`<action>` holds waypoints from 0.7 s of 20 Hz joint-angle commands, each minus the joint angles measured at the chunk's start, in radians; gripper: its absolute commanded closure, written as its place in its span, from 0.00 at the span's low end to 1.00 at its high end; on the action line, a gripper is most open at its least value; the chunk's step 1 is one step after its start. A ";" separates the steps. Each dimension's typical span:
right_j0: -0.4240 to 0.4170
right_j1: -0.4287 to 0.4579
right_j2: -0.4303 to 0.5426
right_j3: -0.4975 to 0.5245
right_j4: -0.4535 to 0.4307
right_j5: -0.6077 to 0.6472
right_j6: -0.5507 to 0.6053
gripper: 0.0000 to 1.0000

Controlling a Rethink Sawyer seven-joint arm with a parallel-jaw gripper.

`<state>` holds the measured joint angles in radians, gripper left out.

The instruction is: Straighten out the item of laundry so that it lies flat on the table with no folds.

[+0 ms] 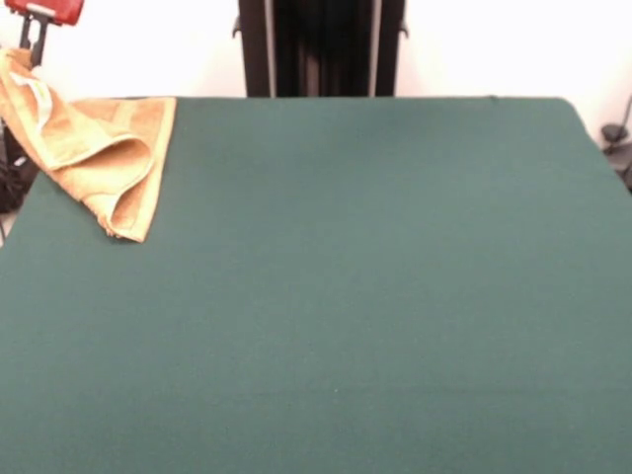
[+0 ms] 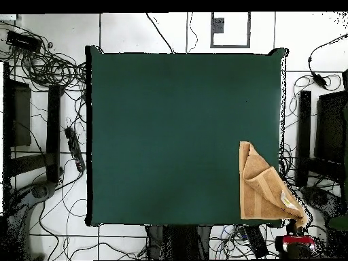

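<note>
The orange-tan towel [image 1: 104,158] lies folded and bunched on the far left corner of the dark green table [image 1: 346,296] in the front view. One corner of it is pulled up and off the table's edge to my gripper [image 1: 33,47], which is shut on that corner. The gripper's red body shows at the top left edge. In the overhead view the towel [image 2: 258,187] is at the table's [image 2: 177,136] lower right corner, with a diagonal fold across it. Its lifted corner reaches the gripper [image 2: 297,230] just beyond the table's corner.
The robot's black pedestal [image 1: 321,47] stands behind the table's far edge. Cables [image 2: 51,75] and dark stands [image 2: 325,136] lie on the floor round the table. A dark base [image 1: 617,133] stands off the far right corner.
</note>
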<state>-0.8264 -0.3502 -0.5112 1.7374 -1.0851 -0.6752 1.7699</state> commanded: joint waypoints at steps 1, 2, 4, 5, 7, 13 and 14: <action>0.087 0.068 -0.020 0.108 0.131 -0.130 -0.337 1.00; 0.094 0.075 -0.032 0.112 0.143 -0.142 -0.341 1.00; 0.115 0.079 -0.059 0.134 0.168 -0.164 -0.345 1.00; 0.123 0.085 -0.072 0.145 0.181 -0.178 -0.348 1.00; 0.141 0.105 -0.095 0.167 0.212 -0.210 -0.349 1.00; 0.153 0.198 -0.121 0.151 0.255 -0.244 -0.294 1.00; 0.151 0.212 -0.124 0.144 0.257 -0.249 -0.287 1.00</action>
<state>-0.7254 -0.2669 -0.6588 1.8366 -0.9197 -0.8455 1.7699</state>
